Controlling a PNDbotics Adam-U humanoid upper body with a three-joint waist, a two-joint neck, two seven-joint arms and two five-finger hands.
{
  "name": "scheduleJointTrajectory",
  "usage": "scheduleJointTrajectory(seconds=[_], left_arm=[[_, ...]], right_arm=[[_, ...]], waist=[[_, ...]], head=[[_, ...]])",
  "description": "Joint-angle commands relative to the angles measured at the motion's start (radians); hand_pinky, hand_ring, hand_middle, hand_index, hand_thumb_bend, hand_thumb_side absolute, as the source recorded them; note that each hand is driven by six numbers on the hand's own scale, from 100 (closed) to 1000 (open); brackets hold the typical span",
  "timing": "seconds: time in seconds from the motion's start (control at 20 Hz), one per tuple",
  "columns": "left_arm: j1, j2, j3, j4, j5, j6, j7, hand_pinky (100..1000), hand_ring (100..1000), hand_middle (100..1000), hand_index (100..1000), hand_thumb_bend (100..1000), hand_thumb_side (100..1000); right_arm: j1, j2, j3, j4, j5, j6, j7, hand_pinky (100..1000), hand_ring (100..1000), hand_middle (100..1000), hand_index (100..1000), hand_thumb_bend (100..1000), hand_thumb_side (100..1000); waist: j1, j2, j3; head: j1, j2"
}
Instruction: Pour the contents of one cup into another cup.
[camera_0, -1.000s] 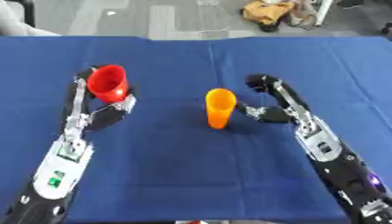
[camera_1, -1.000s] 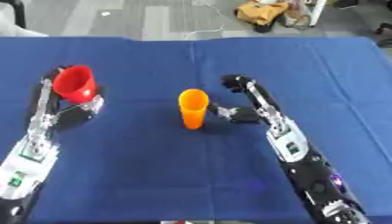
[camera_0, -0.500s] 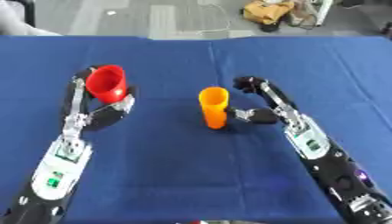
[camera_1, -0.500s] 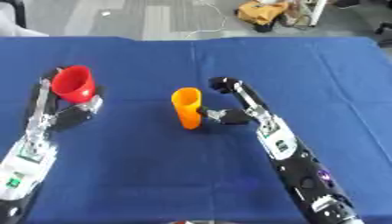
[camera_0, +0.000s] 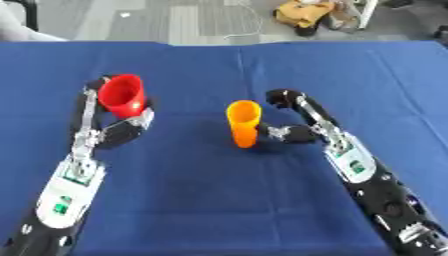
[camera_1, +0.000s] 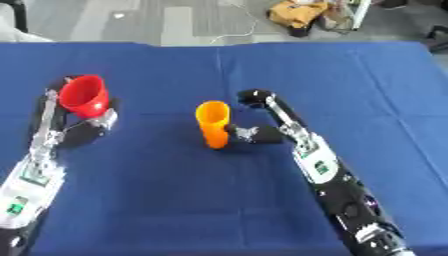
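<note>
A red cup is held up at the left, mouth tilted a little toward me, with my left hand shut on it from below and behind. An orange cup stands upright on the blue table near the middle. My right hand is just right of the orange cup. Its thumb reaches the cup's lower side, while its fingers arch up beside the rim without wrapping the cup. Both cups look empty.
The blue cloth covers the whole table up to its far edge. Beyond it lie grey floor, a cable and a brown bag. Both forearms lie along the table's left and right sides.
My right hand has moved left, closing in on the orange cup, and the cup has shifted slightly left. The left hand and red cup have barely moved.
</note>
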Motion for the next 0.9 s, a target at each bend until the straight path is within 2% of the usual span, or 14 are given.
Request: scheduleJointTrajectory(seconds=[0.05, 0.5, 0.9], left_arm=[[-0.018, 0.001, 0.001, -0.025, 0.008, -0.001, -0.003, 267, 488, 475, 689, 164, 100], [-0.017, 0.003, 0.000, -0.027, 0.009, 0.002, -0.006, 267, 492, 475, 689, 163, 100], [-0.019, 0.001, -0.004, -0.036, 0.010, 0.004, -0.015, 266, 495, 476, 690, 162, 100]], right_arm=[[-0.009, -0.007, 0.004, -0.010, 0.007, -0.002, 0.006, 815, 810, 725, 843, 599, 432], [0.011, -0.001, 0.021, -0.004, 0.012, -0.007, 0.027, 815, 810, 723, 845, 603, 439], [-0.008, 0.025, 0.032, 0.027, 0.031, -0.017, 0.046, 814, 808, 721, 845, 602, 439]], waist=[[0.000, -0.015, -0.002], [-0.001, -0.018, -0.009], [0.009, -0.020, -0.002]], head=[[-0.001, -0.007], [0.003, -0.006], [-0.001, -0.004]])
